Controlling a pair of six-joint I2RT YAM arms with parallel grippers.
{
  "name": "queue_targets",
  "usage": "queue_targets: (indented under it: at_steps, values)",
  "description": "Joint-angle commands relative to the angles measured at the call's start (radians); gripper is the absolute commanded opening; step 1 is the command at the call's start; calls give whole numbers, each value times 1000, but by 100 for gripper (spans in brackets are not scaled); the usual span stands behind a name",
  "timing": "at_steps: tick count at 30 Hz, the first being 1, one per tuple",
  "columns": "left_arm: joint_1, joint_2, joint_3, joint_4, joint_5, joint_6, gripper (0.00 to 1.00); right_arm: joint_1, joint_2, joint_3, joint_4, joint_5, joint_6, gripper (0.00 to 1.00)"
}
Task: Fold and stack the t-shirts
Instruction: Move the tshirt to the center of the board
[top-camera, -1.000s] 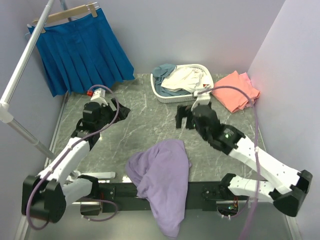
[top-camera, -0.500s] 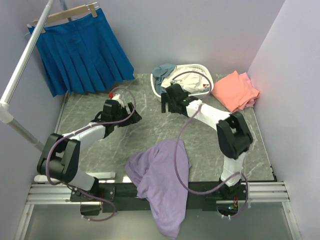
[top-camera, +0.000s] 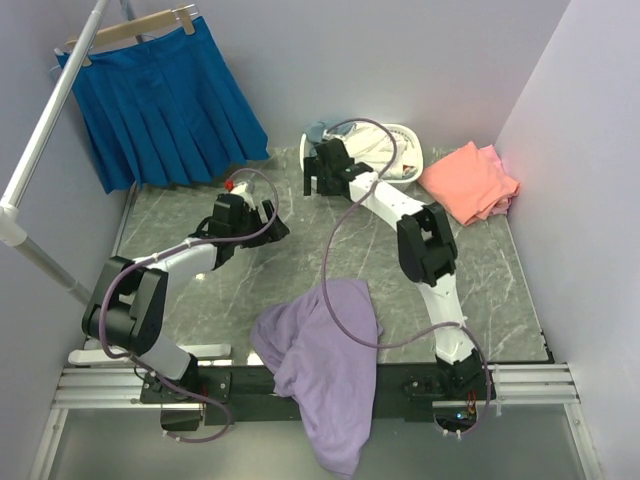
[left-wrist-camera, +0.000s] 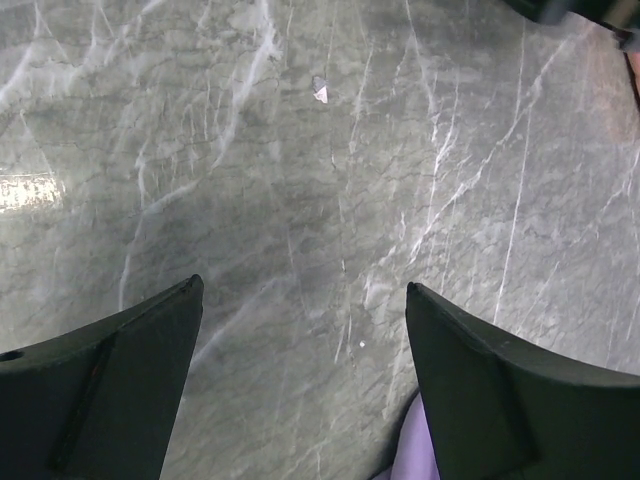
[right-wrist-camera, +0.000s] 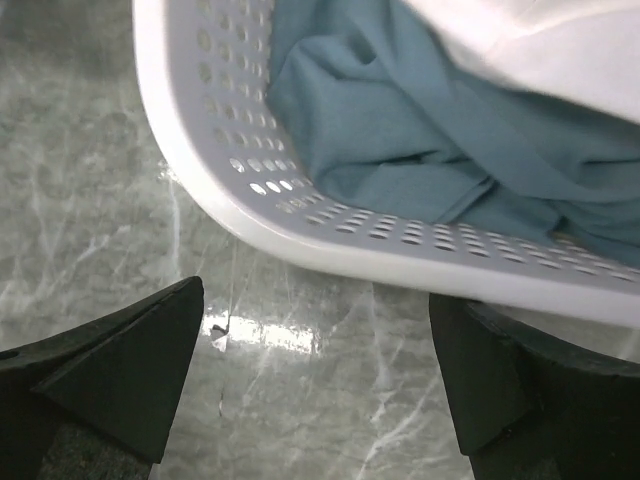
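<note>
Top external: at 6 o'clock the lavender tee (top-camera: 325, 370) lies crumpled, draped over the near edge of the table (top-camera: 310, 250). At 2 o'clock the coral tees (top-camera: 470, 182) are piled. At 12 o'clock sits the basket (top-camera: 415, 165), with the right gripper (top-camera: 316, 180) at its 9 o'clock rim. The left gripper (top-camera: 265, 222) hovers at 10 o'clock.

Left wrist: fingers (left-wrist-camera: 110, 370) are spread over bare marble, with the lavender tee's edge at 5 o'clock.

Right wrist: fingers (right-wrist-camera: 110, 370) are spread wide and empty, just beside the basket. Inside it a grey-blue tee (right-wrist-camera: 420, 130) touches a cream tee (right-wrist-camera: 540, 40).
</note>
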Motion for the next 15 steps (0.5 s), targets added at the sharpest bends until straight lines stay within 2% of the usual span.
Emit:
queue_targets:
  at_steps: [1,3,5,7,8,11,13,15]
  values:
    - [-5,9,34,17,-2,15,88,-26,92,173,-27,-7,-37,100]
    - [-6,7,30,16,-8,14,87,-30,118,215,-42,-15,-42,100]
    - [-8,-6,25,8,-22,17,87,-29,79,184,-29,-36,-49,100]
    - [-8,-20,13,5,-46,19,88,-24,-45,21,58,-70,-55,100]
    - [-9,-40,10,0,-49,20,89,-18,-98,-114,113,-74,-60,100]
    - [-17,-88,-10,-39,-59,31,90,-1,-332,-379,171,-85,-75,100]
    - [-29,-118,-21,-66,-69,35,89,11,-464,-470,134,-93,-75,100]
    - [-60,-169,-47,-83,-68,31,88,35,-526,-557,30,-76,-66,100]
